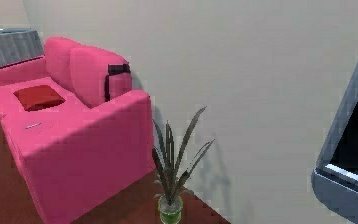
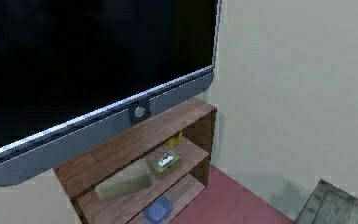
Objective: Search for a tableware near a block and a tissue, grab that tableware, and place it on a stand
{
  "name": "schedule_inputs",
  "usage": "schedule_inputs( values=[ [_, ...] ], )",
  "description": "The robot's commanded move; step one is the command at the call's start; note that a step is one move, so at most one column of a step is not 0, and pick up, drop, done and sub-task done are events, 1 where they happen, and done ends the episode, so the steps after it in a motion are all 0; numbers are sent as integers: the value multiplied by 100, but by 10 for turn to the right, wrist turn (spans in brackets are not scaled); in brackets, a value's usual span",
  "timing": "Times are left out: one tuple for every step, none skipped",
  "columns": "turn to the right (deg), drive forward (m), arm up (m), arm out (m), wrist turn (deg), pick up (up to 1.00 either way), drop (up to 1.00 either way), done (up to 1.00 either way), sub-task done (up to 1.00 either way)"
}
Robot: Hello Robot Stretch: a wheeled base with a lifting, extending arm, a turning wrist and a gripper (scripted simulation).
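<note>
Overall: soft, even, fairly bright light in both views.
Wall (image 1: 257,70): pale and evenly lit left of the TV (image 2: 77,60), with a faint grey shadow on it beside the plant (image 1: 174,165).
Sofa (image 1: 72,120): bright on top, darker down its near side.
TV screen: flat black, and its grey frame catches light.
Stand (image 2: 137,165): shelves below the TV lie in shade.
Edges: the wall corner right of the TV leans in the picture only.
</note>
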Motion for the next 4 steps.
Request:
schedule_inputs(
  values=[
    [0,0,0,44,0,0,0,0,0],
    [0,0,0,0,450,0,0,0,0],
    [0,0,0,0,450,0,0,0,0],
    [0,0,0,0,450,0,0,0,0]
  ],
)
